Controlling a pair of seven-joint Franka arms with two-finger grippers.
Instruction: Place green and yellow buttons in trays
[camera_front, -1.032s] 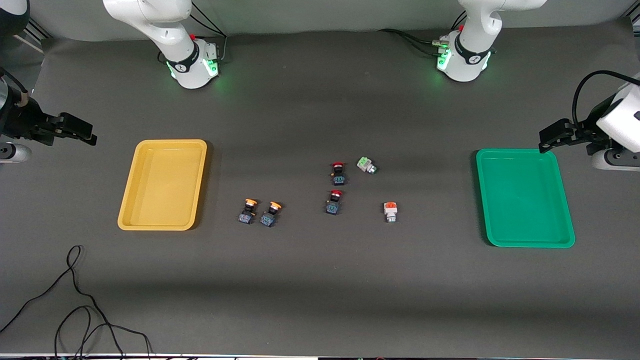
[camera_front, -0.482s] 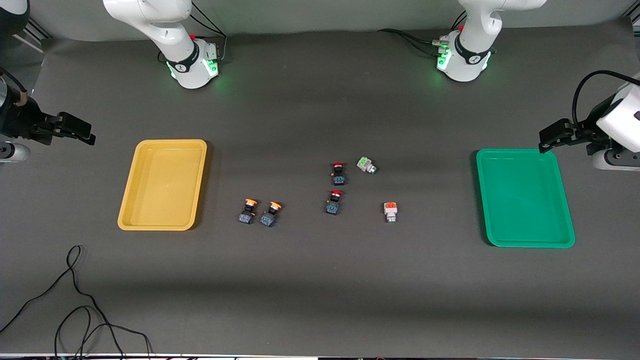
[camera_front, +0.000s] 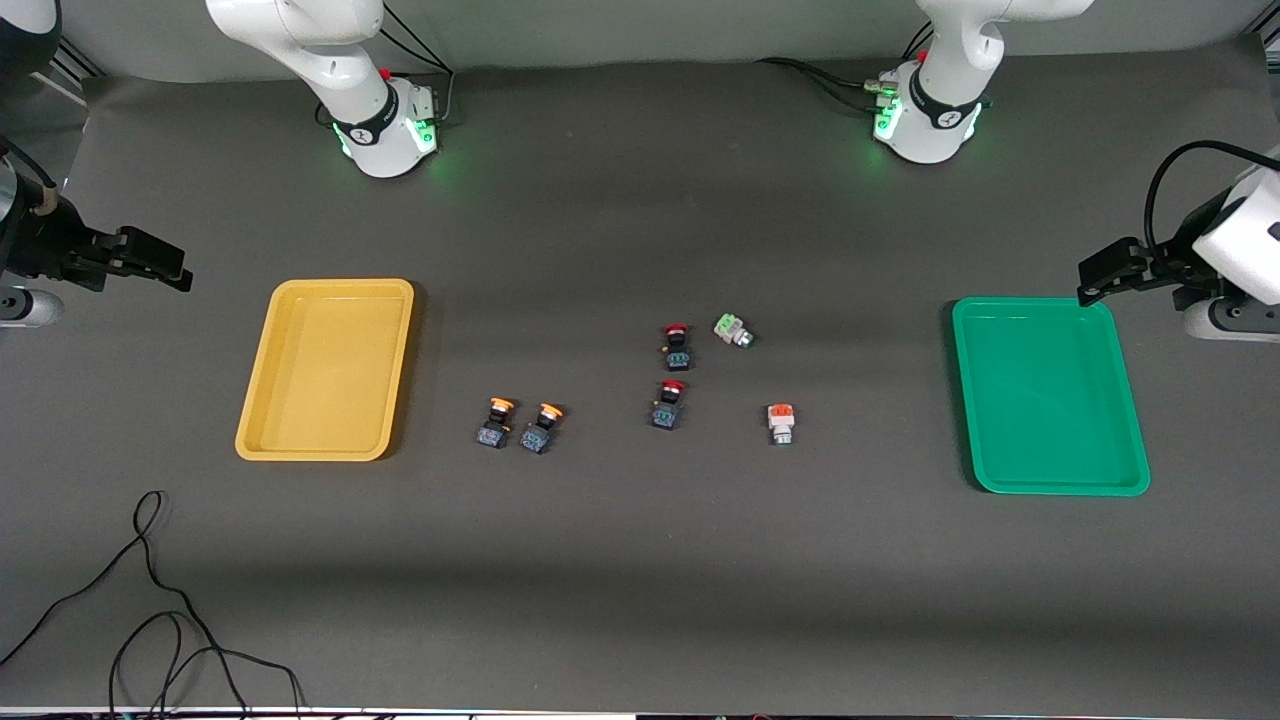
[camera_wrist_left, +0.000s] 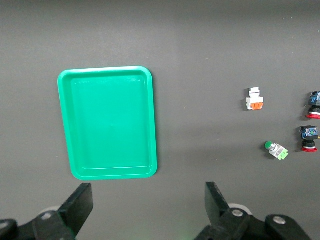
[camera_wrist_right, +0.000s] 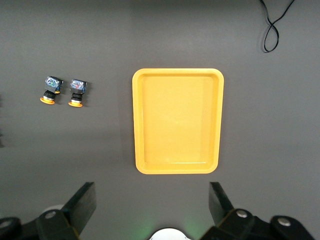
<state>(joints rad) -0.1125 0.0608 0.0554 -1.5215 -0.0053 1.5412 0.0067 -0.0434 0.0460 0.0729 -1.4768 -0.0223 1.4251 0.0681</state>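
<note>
Two yellow-capped buttons (camera_front: 494, 423) (camera_front: 541, 427) lie side by side beside the empty yellow tray (camera_front: 325, 370); the right wrist view shows them (camera_wrist_right: 50, 90) (camera_wrist_right: 77, 92) and the tray (camera_wrist_right: 177, 120). A white button with a pale green top (camera_front: 733, 329) and a white button with an orange top (camera_front: 780, 423) lie mid-table, toward the empty green tray (camera_front: 1048, 395); the left wrist view shows them (camera_wrist_left: 276, 150) (camera_wrist_left: 255, 99) and the tray (camera_wrist_left: 107, 122). My left gripper (camera_front: 1100, 280) (camera_wrist_left: 148, 205) hovers open and empty by the green tray's farther corner. My right gripper (camera_front: 165, 265) (camera_wrist_right: 152, 205) hovers open and empty beside the yellow tray.
Two red-capped black-blue buttons (camera_front: 677, 346) (camera_front: 668, 404) lie mid-table between the yellow-capped pair and the white ones. A black cable (camera_front: 150, 600) loops on the table near the front camera at the right arm's end. The arm bases (camera_front: 385, 130) (camera_front: 925, 120) stand farthest from the camera.
</note>
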